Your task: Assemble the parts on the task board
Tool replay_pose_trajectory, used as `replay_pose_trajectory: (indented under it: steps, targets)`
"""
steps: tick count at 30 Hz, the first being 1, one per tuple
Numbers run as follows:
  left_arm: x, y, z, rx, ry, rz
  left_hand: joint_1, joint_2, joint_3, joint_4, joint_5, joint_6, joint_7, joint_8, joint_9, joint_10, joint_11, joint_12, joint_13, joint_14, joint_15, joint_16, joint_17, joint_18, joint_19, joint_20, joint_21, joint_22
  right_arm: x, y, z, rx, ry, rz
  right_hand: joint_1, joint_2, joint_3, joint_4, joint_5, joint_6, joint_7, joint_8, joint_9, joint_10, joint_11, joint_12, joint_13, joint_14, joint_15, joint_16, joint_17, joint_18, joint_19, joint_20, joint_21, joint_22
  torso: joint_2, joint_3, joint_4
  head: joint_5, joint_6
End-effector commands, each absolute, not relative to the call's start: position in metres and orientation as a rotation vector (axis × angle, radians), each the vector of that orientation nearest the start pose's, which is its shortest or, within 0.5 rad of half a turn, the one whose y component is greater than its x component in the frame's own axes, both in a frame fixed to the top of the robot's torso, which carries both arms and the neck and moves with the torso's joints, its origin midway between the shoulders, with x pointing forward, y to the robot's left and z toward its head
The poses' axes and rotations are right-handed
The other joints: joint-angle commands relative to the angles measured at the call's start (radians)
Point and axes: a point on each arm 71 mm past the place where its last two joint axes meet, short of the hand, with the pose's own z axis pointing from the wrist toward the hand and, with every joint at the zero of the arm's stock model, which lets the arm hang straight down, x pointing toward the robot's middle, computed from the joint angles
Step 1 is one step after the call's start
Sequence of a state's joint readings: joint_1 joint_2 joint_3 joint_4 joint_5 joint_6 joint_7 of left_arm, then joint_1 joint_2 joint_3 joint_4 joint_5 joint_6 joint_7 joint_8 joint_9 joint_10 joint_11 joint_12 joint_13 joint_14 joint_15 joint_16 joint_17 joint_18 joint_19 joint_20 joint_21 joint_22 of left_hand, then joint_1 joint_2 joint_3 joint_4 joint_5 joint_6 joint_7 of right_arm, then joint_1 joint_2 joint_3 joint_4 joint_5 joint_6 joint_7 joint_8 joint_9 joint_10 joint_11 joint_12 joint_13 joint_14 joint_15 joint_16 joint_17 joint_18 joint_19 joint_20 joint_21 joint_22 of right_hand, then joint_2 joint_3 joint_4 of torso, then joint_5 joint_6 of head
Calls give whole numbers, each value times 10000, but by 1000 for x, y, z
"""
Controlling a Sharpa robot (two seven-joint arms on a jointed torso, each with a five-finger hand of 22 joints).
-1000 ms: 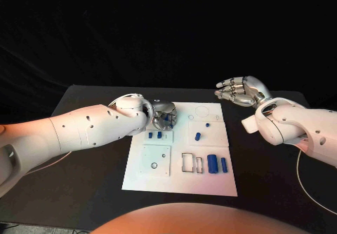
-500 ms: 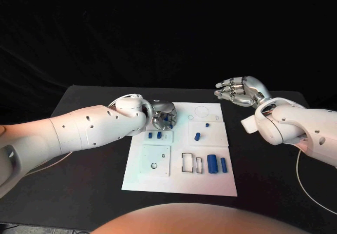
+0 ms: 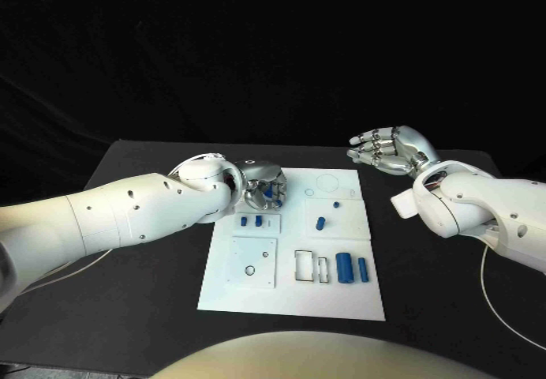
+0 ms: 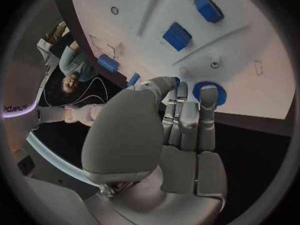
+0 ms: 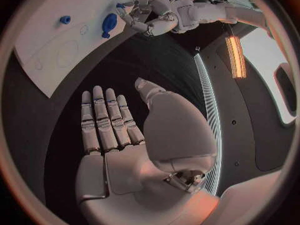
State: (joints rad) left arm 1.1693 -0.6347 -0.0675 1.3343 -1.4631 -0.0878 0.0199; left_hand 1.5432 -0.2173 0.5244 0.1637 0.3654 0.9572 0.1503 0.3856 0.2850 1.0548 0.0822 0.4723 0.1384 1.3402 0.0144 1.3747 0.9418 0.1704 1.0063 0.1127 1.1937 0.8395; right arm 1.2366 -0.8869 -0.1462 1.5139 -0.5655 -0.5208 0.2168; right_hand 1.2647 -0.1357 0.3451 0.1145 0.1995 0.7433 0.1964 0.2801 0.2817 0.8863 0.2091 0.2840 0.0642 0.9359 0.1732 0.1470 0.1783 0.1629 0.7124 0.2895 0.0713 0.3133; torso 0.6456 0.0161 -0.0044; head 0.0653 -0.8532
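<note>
1. Black table, matte top, far corners rounded
2. Black backdrop behind the table, dark right across
3. Long orange light strip glowing in the room, seen from the right wrist
4. Thin curved white light line running below that strip

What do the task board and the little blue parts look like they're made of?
The task board looks like matte white plastic or painted sheet: flat, with no glare. The blue parts look like smooth moulded plastic, evenly coloured with a slight sheen; uncertain.
</note>
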Motion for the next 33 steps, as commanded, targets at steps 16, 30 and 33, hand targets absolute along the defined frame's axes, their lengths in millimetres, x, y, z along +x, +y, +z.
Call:
replay_pose_trajectory:
  steps: [16,30,33]
  targets:
    - [493,180,-219,2453,19209,-7551,-319,-83,-33,3,-3,140,-6,-70,-4,105,3,-191,-35,33,-6,25,-78,-93,-45,7,42,-1,484,-240,-196,6162,15543,10585,-28,67,-9,-40,53,54,782,-41,-9,19,55,-37,-7,-28,68,-31,-13,112,73,-3,29,-15,-7,-7,23,37,3]
    - [498,188,-230,2422,19619,-7058,-355,-111,-44,9,-10,152,-15,-84,-4,123,-2,-223,-39,29,-10,22,-95,-93,-50,9,37,0,484,-240,-196,6166,15550,10587,-47,74,-12,-45,50,89,775,-41,-20,41,50,-48,-4,-17,68,-52,-35,107,66,-4,20,-41,8,7,7,47,-3]
    - [499,189,-233,2436,19693,-6952,-357,-112,-45,9,-10,152,-15,-85,-4,124,-2,-224,-39,30,-10,22,-95,-93,-51,9,36,-1,484,-240,-197,6169,15549,10583,-47,74,-12,-45,50,89,775,-41,-20,41,50,-48,-4,-17,68,-52,-35,107,66,-4,20,-41,12,7,5,50,-3]
